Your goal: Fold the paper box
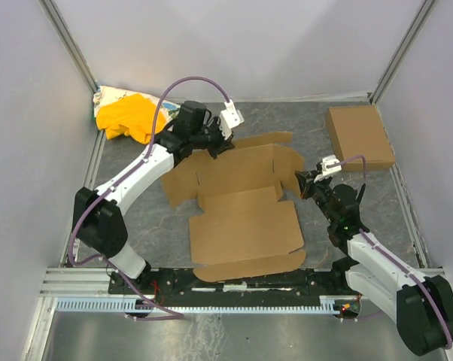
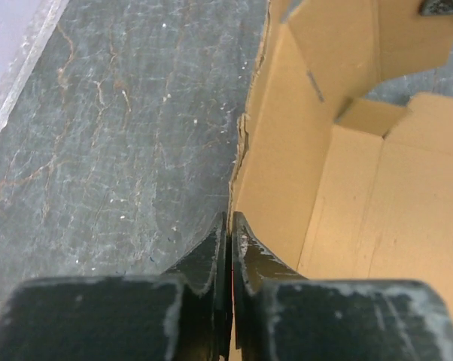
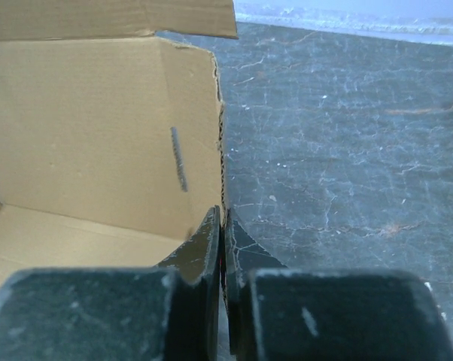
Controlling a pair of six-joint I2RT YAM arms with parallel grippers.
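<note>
From above, the paper box [image 1: 245, 226] lies in the middle of the table [image 1: 147, 226], a die-cut sheet. Its big panel is flat toward 6 o'clock and its far flaps are partly raised toward 12 o'clock. It looks light and stiff. I judge it will bend only along its creases, spring back if let go, and tear or crush if pinched hard at a slot. The best hold is on a flap's thin edge, close to the fold.

The left gripper [image 1: 214, 147] sits at the sheet's 12 o'clock edge. Its arm reaches out long from the 7 o'clock base, elbow bent. The right gripper [image 1: 304, 185] meets the sheet's 3 o'clock edge, and its arm is folded back toward 5 o'clock. A small ready-made box [image 1: 360, 135] stands apart at 2 o'clock, and a yellow cloth [image 1: 129, 116] lies at 10 o'clock.

In the left wrist view, the left fingers [image 2: 211, 259] are pressed together on the edge of an upright flap, which runs away toward 12 o'clock. The inside of the cardboard is at 3 o'clock and bare table at 9 o'clock.

In the right wrist view, the right fingers [image 3: 208, 248] are likewise pinched narrow on a standing flap's edge. Cardboard is at 9 o'clock and table at 3 o'clock.
</note>
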